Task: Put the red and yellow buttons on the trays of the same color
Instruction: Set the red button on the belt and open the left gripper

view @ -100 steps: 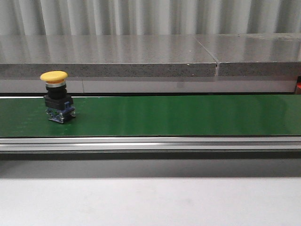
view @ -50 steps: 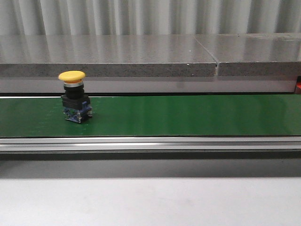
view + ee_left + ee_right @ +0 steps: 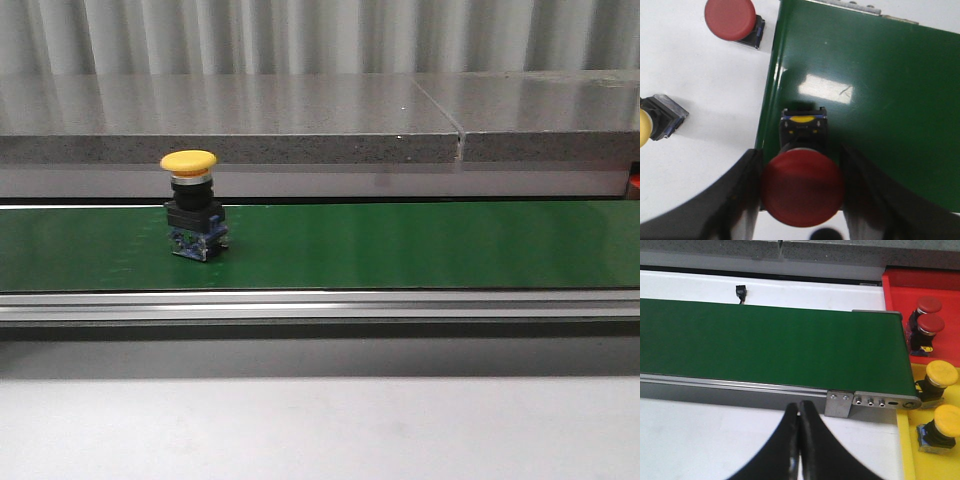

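Yellow button (image 3: 192,205) is sitting upright on the green conveyor belt (image 3: 420,245) and is riding rightward: it was near the left edge a second ago, a bit further along half a second ago, now further right again, still in the belt's left part. Nothing else in the front view is changing. Left gripper (image 3: 801,197) is pinching a red button (image 3: 802,186) between its fingers, hanging over the belt's edge; another red button (image 3: 730,19) and a yellow-capped one (image 3: 655,122) are lying on the white table (image 3: 705,95) beside it. Right gripper (image 3: 799,440) is pressed together, holding nothing, hovering near the belt end, where red tray (image 3: 920,290) and yellow tray (image 3: 907,450) are each carrying two matching buttons.
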